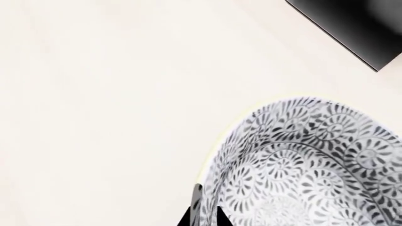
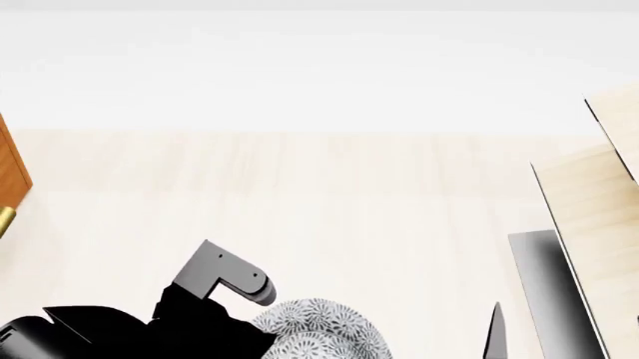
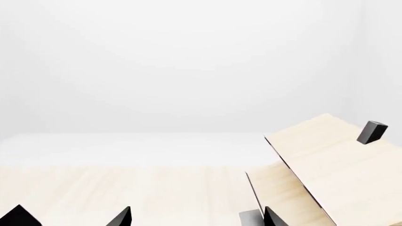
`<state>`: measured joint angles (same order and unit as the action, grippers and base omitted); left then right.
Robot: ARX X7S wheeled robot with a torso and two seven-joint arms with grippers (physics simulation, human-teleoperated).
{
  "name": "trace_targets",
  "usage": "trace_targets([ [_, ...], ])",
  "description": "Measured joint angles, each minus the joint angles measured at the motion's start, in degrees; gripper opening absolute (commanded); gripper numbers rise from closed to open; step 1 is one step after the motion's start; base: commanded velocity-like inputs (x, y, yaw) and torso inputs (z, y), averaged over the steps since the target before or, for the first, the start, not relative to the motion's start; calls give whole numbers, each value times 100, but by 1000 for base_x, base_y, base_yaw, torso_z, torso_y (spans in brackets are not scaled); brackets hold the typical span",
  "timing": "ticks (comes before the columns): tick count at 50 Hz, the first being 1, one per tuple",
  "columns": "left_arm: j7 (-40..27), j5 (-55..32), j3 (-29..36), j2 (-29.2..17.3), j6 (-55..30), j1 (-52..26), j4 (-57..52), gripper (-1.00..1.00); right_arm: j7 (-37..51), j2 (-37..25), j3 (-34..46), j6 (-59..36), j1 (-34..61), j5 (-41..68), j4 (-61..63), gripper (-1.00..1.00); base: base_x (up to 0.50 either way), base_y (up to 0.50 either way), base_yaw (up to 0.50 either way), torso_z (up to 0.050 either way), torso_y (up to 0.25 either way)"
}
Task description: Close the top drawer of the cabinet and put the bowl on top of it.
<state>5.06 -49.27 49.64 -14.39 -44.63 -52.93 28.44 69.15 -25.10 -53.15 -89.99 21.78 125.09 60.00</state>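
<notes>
Where floor pales, floral round bowl (image 1: 308,165)

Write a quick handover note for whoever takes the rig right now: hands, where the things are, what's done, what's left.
Left hand: closed on the rim of the round white ceramic bowl with grey-blue floral pattern.
Right hand: open, holding nothing, only the fingertips show.
Reddish-brown wooden cabinet: just a sliver at the far left of the head view, so the top drawer's state cannot be told.
Done: bowl gripped.
Left: check the drawer is shut, then set the bowl on the cabinet top.
</notes>
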Motion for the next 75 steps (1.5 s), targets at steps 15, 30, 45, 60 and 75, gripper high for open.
trace_targets([
  [15,-274,-51,-123,-181,-163,-82,-418,-100,-5,-12,-63,0,-6,48,0,100,0,0,0,0,0],
  [30,-562,-193,-304,-399,-379,-187,-890,-100,79,-24,-101,1,0,173,0,100,0,0,0,0,0],
  [45,-914,-472,-569,-649,-697,-369,-1407,-100,198,-39,-195,1,-23,378,0,100,0,0,0,0,0],
  [60,-1157,-692,-774,-825,-923,-544,-1745,-100,259,-49,-227,1,-34,468,0,100,0,0,0,0,0],
  [75,-1424,-928,-1045,-945,-1073,-723,-1968,-100,378,-58,-176,1,14,561,0,100,0,0,0,0,1],
])
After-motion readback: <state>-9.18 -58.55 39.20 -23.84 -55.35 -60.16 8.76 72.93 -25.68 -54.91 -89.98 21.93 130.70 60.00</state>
